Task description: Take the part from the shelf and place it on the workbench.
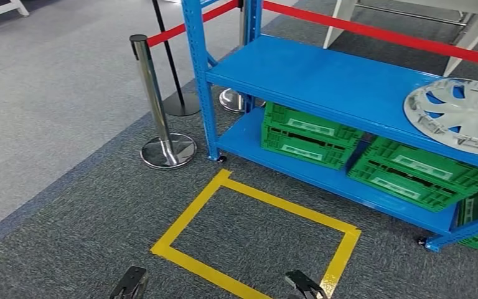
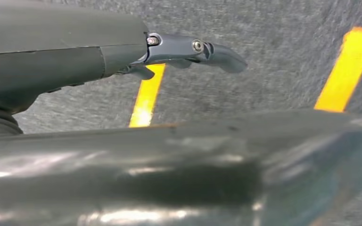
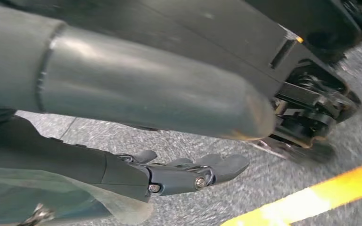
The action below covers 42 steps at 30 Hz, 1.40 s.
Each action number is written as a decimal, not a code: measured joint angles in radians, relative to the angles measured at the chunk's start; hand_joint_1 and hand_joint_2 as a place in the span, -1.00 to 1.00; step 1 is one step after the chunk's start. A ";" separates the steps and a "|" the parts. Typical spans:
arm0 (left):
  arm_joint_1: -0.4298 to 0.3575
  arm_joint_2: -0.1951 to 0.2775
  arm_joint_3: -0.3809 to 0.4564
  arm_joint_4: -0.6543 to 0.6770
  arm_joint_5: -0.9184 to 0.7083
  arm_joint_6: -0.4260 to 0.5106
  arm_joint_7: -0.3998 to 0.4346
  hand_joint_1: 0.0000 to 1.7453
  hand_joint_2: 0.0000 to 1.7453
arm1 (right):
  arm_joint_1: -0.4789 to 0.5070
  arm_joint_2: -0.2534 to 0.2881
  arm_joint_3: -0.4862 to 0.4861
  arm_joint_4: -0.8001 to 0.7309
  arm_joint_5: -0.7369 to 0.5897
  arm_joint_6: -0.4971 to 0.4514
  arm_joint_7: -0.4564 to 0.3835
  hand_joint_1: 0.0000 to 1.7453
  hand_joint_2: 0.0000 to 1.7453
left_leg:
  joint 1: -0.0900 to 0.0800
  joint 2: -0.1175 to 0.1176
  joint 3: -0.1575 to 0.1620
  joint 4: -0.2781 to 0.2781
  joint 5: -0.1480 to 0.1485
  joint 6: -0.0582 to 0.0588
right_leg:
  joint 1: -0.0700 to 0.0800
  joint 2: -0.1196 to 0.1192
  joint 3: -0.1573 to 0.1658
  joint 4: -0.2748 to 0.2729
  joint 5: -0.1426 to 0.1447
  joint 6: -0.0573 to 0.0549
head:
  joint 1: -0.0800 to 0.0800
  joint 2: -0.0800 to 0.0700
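Hubcap (image 1: 457, 114), the silver-white spoked wheel cover that seems to be the part, lies flat at the right end of the blue shelf's (image 1: 323, 81) upper deck, well ahead of and above both sets of fingers and off to the right-hand side. It looks light, thin and fairly stiff plastic, likely smooth and prone to flex or crack if squeezed hard; the rim or a slot between spokes looks the safest place to take hold.

The left hand (image 2: 188, 49) and right hand (image 3: 188, 172) hang low over the grey carpet, fingers loosely extended and holding nothing. Below them, yellow floor tape (image 1: 255, 237) marks a rectangle before the shelf. Green crates (image 1: 311, 134) fill the lower deck; a chrome stanchion (image 1: 159, 106) with red barrier tape (image 1: 373, 34) stands beyond the left fingers.
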 joint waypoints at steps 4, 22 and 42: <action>0.002 -0.001 0.000 0.000 0.001 0.002 0.009 -1.00 -1.00 | 0.001 0.000 0.004 0.000 0.005 -0.001 0.000 -1.00 -1.00 | 0.003 0.031 0.000 0.003 -0.003 -0.004 | -0.012 -0.024 0.014 0.011 0.021 0.016 | 0.001 0.000; 0.000 0.002 0.000 0.000 0.002 0.004 0.008 -1.00 -1.00 | -0.005 0.000 0.007 0.000 0.013 0.000 0.000 -1.00 -1.00 | -0.007 0.029 -0.063 0.088 0.006 -0.021 | 0.000 -0.013 0.164 -0.190 0.048 -0.037 | -0.001 0.000; -0.004 0.002 0.000 0.000 0.001 0.005 0.008 -1.00 -1.00 | -0.002 0.000 0.021 0.001 0.016 0.003 0.000 -1.00 -1.00 | -0.007 0.027 -0.015 0.042 -0.033 -0.034 | -0.008 -0.024 0.119 -0.178 0.071 -0.022 | -0.003 0.000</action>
